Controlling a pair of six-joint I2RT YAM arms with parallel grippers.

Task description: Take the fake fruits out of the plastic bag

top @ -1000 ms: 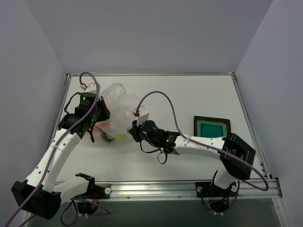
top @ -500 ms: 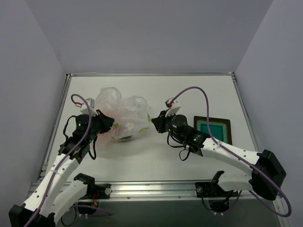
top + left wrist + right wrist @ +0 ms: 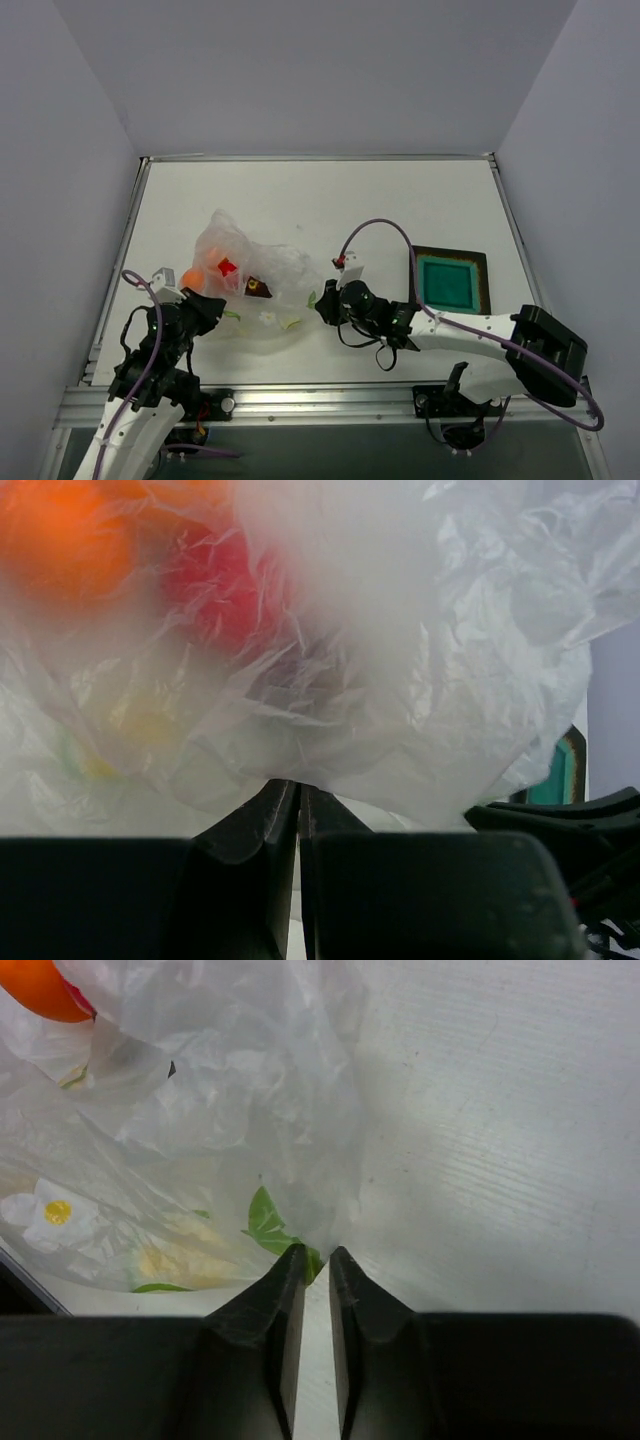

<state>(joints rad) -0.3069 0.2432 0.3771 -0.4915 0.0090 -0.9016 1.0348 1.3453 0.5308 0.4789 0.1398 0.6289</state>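
Observation:
The plastic bag lies stretched between both grippers, low near the table's front. Through it show an orange fruit, a bright red fruit and a maroon fruit at its left end; a second orange one is faintly seen. My left gripper is shut on the bag's left edge, with the orange and red fruits blurred behind the plastic. My right gripper is slightly open at the bag's right edge; an orange fruit shows at the top left.
The black tray with a teal centre sits behind the right arm, and its corner shows in the left wrist view. The table's front rail runs just below both grippers.
Both grippers have moved toward the table's front edge, dragging the bag with them. The bag is now spread flatter and the fruits have gathered at its left end.

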